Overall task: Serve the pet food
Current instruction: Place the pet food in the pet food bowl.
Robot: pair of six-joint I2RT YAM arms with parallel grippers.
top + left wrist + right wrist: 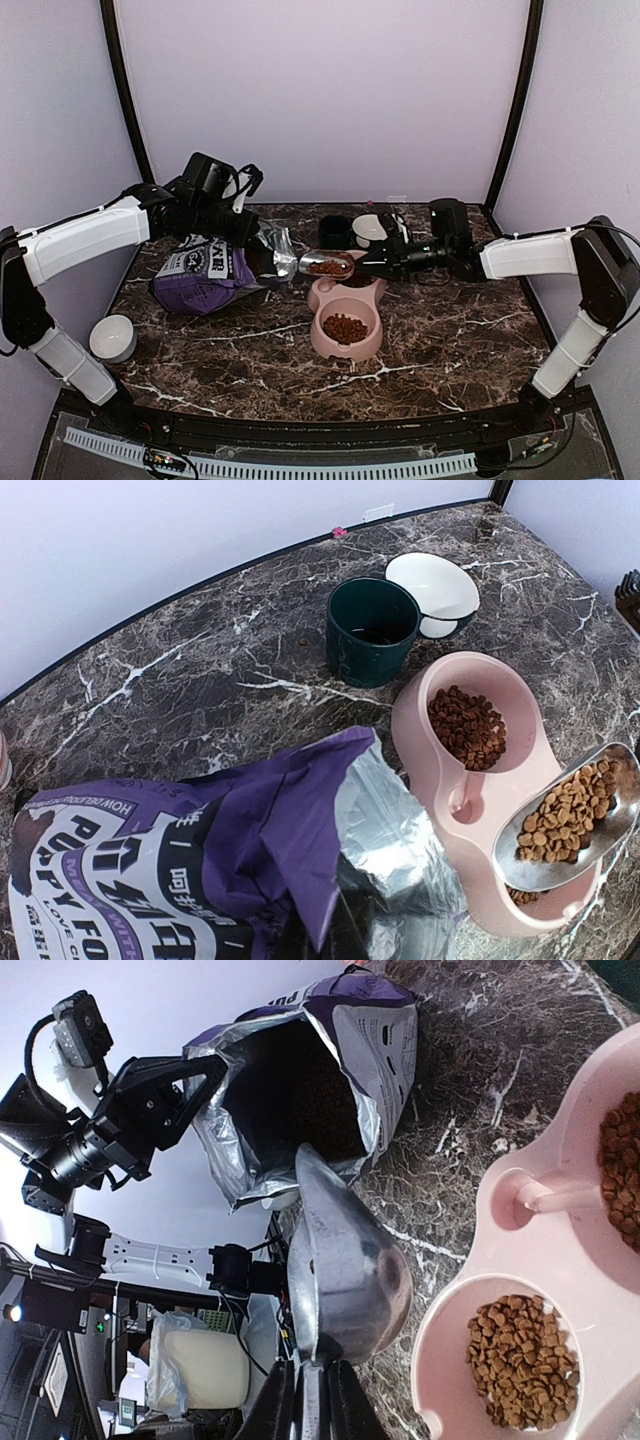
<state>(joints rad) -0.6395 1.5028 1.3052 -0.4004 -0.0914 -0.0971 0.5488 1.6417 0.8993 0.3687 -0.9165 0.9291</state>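
The step in hand looks to be tipping a scoopful into the pink double bowl [412,730]. The right end effector [312,1390] is clamped narrow on the handle of the metal scoop [328,265], which is held roughly level with a heap of pet food [567,810] in it, hanging above the rim of the bowl compartment nearer the kibble bag [180,870]. Both compartments already hold pellets, and the one under the scoop seems to have the thinner layer. To pour cleanly, I would first bring the scoop's front lip fully inside that compartment's rim and drop it low. The wrist should then roll slowly, so the pellets slide off the lip rather than over the scoop's side, where they could bounce onto the marble tabletop [450,330]. Keep clear of the raised post between the compartments. The left end effector [205,1068] appears pinched on the bag's upper foil lip, and it should hold that mouth up so nothing spills from the bag.
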